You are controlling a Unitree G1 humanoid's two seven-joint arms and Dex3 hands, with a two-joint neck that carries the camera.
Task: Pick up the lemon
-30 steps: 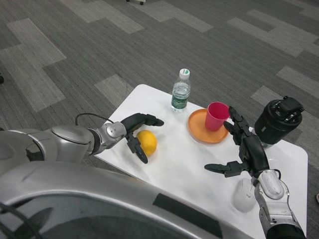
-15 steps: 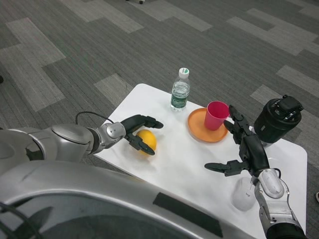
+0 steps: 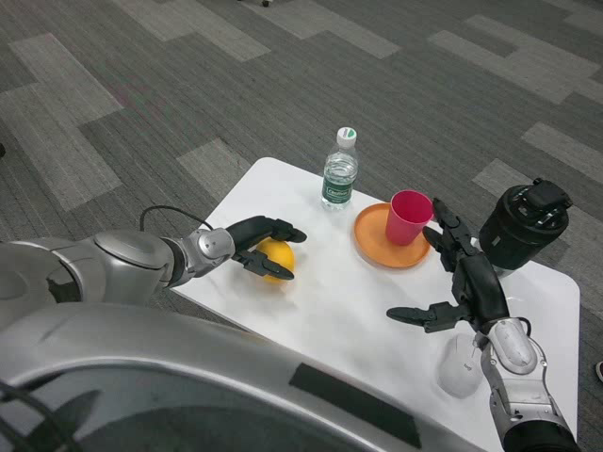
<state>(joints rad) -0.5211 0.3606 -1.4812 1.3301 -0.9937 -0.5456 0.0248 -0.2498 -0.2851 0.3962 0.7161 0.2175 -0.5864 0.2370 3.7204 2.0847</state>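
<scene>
The yellow lemon is at the left side of the white table. My left hand grips it, fingers wrapped over its top and under its front. Whether the lemon still touches the table cannot be told. Over the right part of the table my right hand hovers with fingers spread, holding nothing.
A water bottle with a green label stands at the table's back edge. A pink cup stands on an orange plate just left of my right hand. A black cylindrical device stands at the back right.
My left hand's fingers have closed around the lemon, the lower ones curling under it. Lemon and hand have shifted slightly up in the picture. The right hand has stayed put.
</scene>
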